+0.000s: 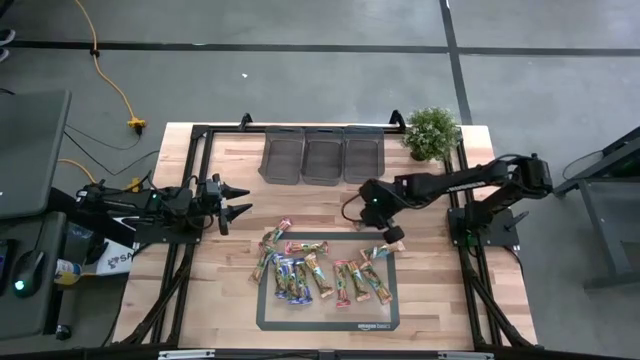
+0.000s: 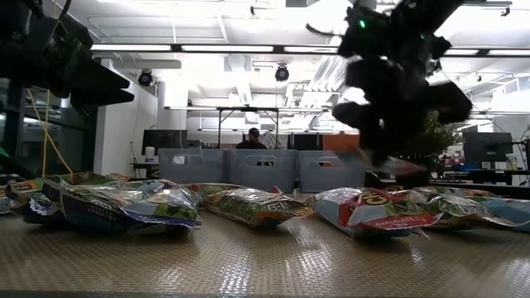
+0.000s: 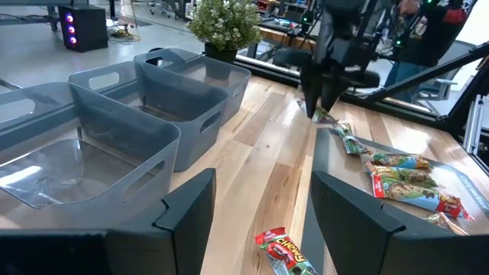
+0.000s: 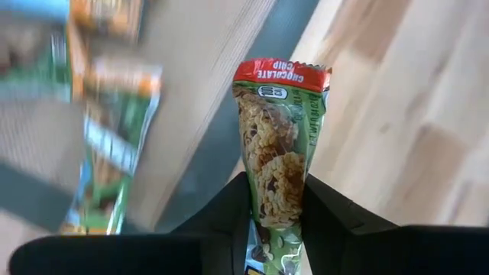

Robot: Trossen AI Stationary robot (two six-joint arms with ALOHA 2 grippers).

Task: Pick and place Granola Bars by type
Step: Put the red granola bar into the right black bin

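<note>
Several granola bars (image 1: 310, 275) in blue, green and red wrappers lie flat on a dark mat (image 1: 325, 322) near the table's near edge. My right gripper (image 1: 391, 237) is over the mat's far right corner, shut on a green bar with a red end (image 4: 279, 130). It also shows in the left wrist view (image 3: 327, 98) and in the low view (image 2: 389, 153). My left gripper (image 1: 245, 199) waits open at the table's left, above the wood. In its own view its fingers (image 3: 191, 210) stand apart, with a red bar (image 3: 284, 250) lying past them. My right gripper pinches the green bar between its two fingers (image 4: 229, 206) at one end (image 4: 275, 200). The fingers lie along the bar, and its red-tipped end (image 4: 281, 74) sticks out past them. They come from above, slanting down. The bar is lifted off the mat (image 3: 322, 114).
Three grey bins (image 1: 322, 155) stand in a row at the table's far edge, with a small potted plant (image 1: 432, 132) to their right. Bare wood lies between the bins and the mat. People show in the room beyond the table.
</note>
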